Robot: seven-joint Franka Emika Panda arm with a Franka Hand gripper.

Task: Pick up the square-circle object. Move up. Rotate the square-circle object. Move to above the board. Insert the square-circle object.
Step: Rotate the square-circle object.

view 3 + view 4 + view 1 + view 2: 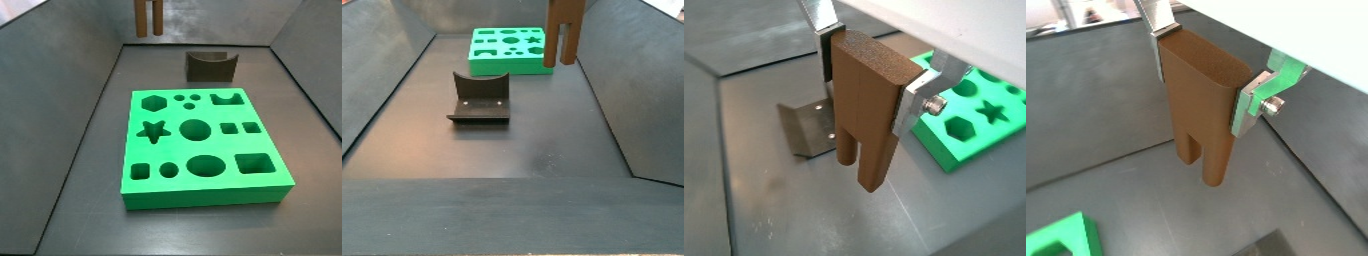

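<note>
In a wrist view the claw (865, 75) pinches the brown block (866, 110), legs down, above the floor; fixture (808, 125) and green board (969, 124) flank it

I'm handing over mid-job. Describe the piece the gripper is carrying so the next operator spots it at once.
Start from the bright green board with its shaped cut-outs on the dark floor. The square-circle object hangs in the air near the board, clamped in the gripper. It is a tall, narrow brown block slotted into two legs at its lower end, unlike the squat dark fixture standing on the floor.
</note>
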